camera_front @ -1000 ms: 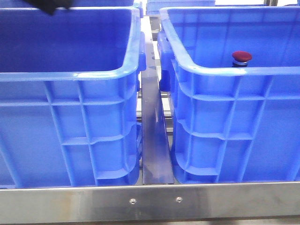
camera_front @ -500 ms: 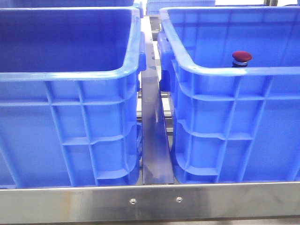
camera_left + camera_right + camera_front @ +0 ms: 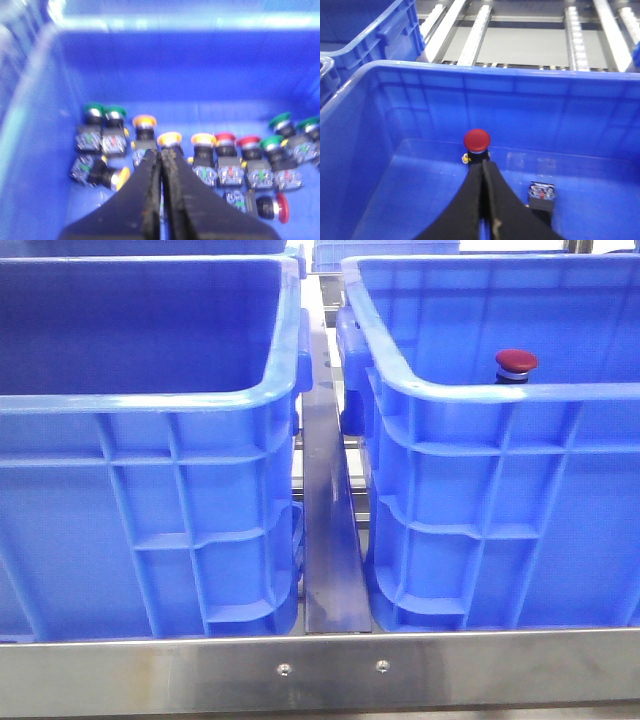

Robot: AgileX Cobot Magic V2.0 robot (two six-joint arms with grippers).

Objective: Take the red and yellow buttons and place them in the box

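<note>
Crates (image 3: 200, 500) showing glossy blue ribbed plastic; rail (image 3: 320, 670) gleaming as brushed metal; button (image 3: 516, 361) wearing smooth red cap, shiny collar.

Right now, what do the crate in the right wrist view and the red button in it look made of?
The crate looks like moulded glossy blue plastic, with ribbed walls and a rolled rim. The red button has a matte, likely plastic, red cap; the front view shows a shiny, apparently metal, collar beneath.

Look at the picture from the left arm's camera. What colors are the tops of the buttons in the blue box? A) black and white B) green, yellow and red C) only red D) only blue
B: inside the blue box the left wrist view shows green buttons, yellow buttons and red buttons lying together.
</note>
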